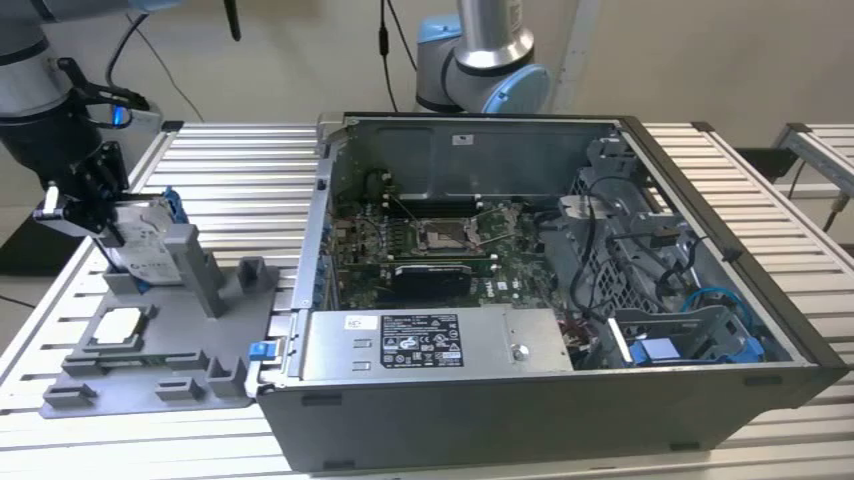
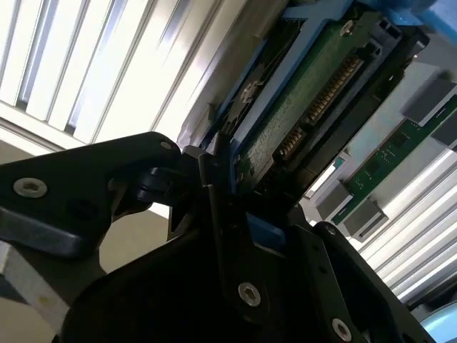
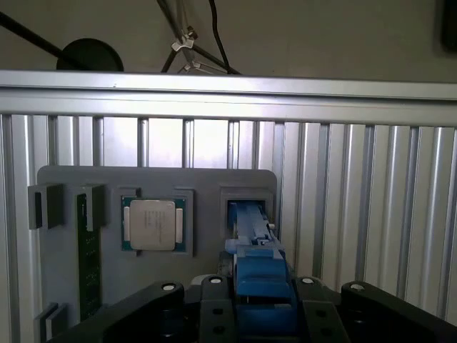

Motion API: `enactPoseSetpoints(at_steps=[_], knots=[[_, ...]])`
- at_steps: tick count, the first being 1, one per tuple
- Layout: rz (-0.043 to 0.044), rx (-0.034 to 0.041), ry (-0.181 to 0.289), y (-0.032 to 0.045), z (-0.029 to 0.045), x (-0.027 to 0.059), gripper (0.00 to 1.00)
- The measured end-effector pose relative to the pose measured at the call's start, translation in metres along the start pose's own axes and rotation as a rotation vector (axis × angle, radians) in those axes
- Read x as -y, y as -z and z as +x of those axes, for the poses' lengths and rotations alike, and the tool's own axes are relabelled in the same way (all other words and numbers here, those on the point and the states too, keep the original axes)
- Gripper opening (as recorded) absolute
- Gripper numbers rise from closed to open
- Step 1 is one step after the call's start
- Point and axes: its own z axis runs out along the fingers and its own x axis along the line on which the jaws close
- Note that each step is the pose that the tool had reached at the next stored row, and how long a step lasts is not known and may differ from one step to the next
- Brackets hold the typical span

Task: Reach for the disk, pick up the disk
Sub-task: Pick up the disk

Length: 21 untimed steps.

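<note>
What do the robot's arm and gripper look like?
The arm is a round silver-grey tube with a black wrist section, a small blue light and a black cable looping alongside. The gripper is matt black, built of flat linked plates with rounded corners, fastened by silver screws.

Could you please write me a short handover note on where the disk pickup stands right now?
End effector: shut on the disk, gripping its blue-framed upper edge, as both wrist views suggest.
Disk: upright in the grey tray at the exterior view's left, beside the open case.
Done: the reach and the grasp.
Left: the lift. In the first wrist view the disk's lower end looks seated in the tray, so it is not yet clear of it.
</note>
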Motion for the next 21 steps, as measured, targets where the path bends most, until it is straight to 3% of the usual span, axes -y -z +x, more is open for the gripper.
enactPoseSetpoints(at_steps=[13,21], knots=[[0.0004,0.0003,0.0,0.001,-0.0001,0.0,0.0],[0.0,-0.0009,0.0,0.0219,-0.0005,0.0003,0.0]])
